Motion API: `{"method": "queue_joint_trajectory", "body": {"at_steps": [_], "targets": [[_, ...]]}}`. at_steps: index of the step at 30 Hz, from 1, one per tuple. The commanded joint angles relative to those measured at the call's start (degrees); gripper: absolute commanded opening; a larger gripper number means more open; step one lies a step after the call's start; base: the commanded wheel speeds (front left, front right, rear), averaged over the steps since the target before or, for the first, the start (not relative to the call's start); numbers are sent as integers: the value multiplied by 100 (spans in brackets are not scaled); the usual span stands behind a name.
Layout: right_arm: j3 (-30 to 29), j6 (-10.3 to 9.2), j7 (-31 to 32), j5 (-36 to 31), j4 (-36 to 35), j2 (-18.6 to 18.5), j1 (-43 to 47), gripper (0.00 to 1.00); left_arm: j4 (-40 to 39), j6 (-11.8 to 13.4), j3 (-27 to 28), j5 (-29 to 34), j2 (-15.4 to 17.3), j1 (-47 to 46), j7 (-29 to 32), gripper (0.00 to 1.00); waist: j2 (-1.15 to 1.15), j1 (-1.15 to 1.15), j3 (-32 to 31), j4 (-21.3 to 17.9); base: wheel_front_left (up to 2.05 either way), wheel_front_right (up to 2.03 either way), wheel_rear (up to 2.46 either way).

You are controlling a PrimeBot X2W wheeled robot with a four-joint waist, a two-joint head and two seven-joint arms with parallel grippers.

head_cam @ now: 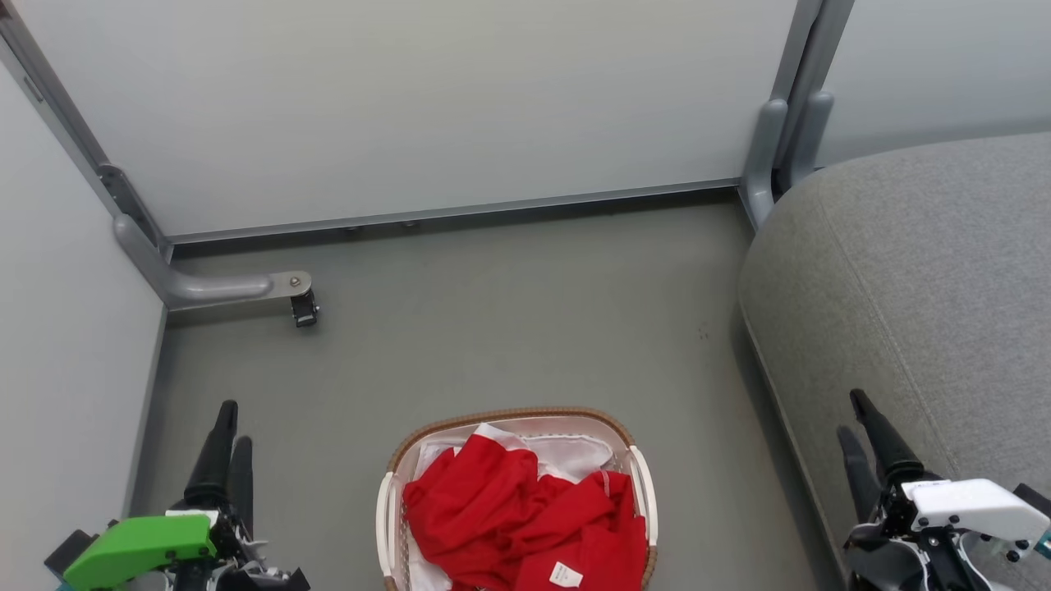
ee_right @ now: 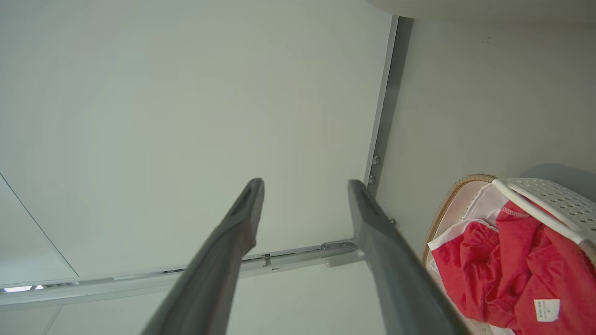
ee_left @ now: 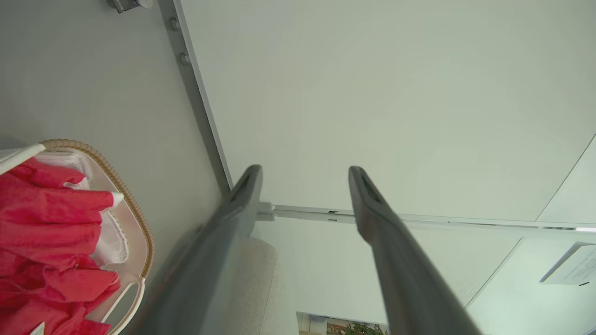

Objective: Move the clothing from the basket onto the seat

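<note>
One caster foot (head_cam: pixel 304 310) stands well apart from the basket (head_cam: pixel 509 413)

We see a plain grey-green floor (head_cam: pixel 509 312), smooth and matt. On it stands 1 oval white basket (head_cam: pixel 509 413) with a brown woven rim, at the near middle of the head view. The large grey seat (head_cam: pixel 928 279) rests on the floor at the right, near the basket but apart from it. At the far left, 1 grey metal foot (head_cam: pixel 222 287) reaches over the floor, ending in a small black caster (head_cam: pixel 305 310). A metal rail (head_cam: pixel 460 212) runs along the floor's back edge.
</note>
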Motion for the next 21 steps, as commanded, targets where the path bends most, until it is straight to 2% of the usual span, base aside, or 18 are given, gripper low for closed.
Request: {"method": "queue_joint_trajectory", "body": {"at_steps": [1,13,21], "targets": [[38,0,-56,-22,-64,-13,-35,100,-82,-1,-46,27,8,-27,-56,100,0,0,0,0,0,0,0],[133,0,-393,-364,-106,-28,42,100,-318,-4,-321,298,17,118,-391,100,0,0,3,1,0,0,0],[68,0,-592,-992,-194,-38,56,100,-552,-5,-424,912,23,204,-590,100,0,0,1,4,0,0,0]]}}
